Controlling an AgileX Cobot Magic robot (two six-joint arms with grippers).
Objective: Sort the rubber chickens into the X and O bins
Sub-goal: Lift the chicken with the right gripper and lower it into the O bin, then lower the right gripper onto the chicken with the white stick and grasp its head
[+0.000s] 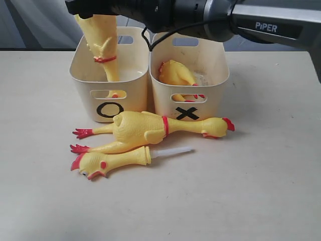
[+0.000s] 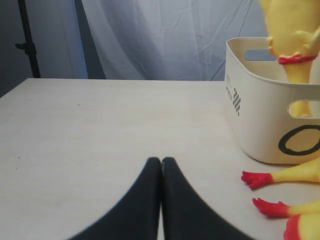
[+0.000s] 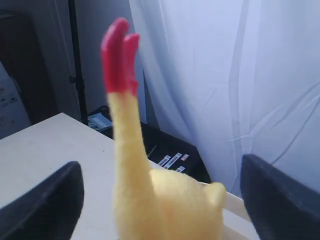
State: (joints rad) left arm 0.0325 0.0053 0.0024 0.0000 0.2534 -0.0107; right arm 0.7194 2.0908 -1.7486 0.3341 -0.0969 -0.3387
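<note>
One rubber chicken (image 1: 103,45) stands head-down in the O bin (image 1: 83,75), legs up. My right gripper (image 1: 95,7) reaches across above it and is open; in the right wrist view its fingers (image 3: 45,200) stand wide on either side of that chicken (image 3: 150,200). A second chicken (image 1: 176,74) lies in the X bin (image 1: 215,85). A whole chicken (image 1: 150,128) and the short head-and-neck piece (image 1: 113,161) with its white tube (image 1: 173,150) lie on the table in front of the bins. My left gripper (image 2: 161,161) is shut and empty, well above the table, left of the O bin (image 2: 260,125).
The cream table (image 1: 251,191) stretches out in front of and beside the bins. A white curtain (image 2: 165,35) hangs behind the table. The right arm (image 1: 271,25), marked PiPER, crosses over the top of both bins.
</note>
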